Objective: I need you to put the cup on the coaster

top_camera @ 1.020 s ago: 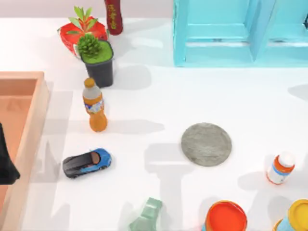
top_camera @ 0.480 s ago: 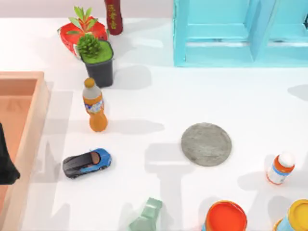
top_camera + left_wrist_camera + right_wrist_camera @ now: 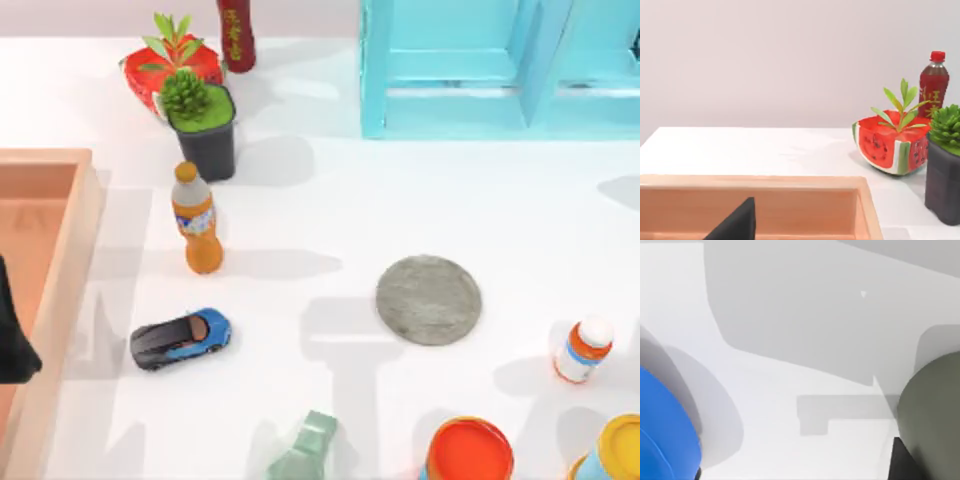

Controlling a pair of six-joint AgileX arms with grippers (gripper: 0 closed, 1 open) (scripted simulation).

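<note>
The coaster (image 3: pixel 429 299) lies flat on the white table (image 3: pixel 330 200), right of centre in the top view, with nothing on it. The cup (image 3: pixel 932 415) shows in the right wrist view as a dull grey-green rounded body close to the camera, with a dark part of the right arm's end effector just beside it; whether that end effector is open, closed or gripping the cup cannot be told. A blue rounded object (image 3: pixel 662 425) sits at the opposite side of that same view.

The left arm is at the top view's left edge, over the wooden tray (image 3: pixel 60 230), where a dark piece of it (image 3: pixel 12 335) shows (the state of its end effector cannot be told either).

In the top view a toy car (image 3: pixel 180 338) stands well left of the coaster, and an orange bottle (image 3: pixel 196 217) is upright beyond the car. A dark potted plant (image 3: pixel 203 125), a watermelon-patterned planter (image 3: pixel 170 68) and a red bottle (image 3: pixel 236 33) crowd the far left part. A turquoise cabinet (image 3: pixel 500 65) fills the far right. Near the front edge are a pale green translucent object (image 3: pixel 305 450), an orange-topped can (image 3: pixel 470 452), a yellow-topped can (image 3: pixel 615 450) and a small white-capped bottle (image 3: pixel 583 349).
</note>
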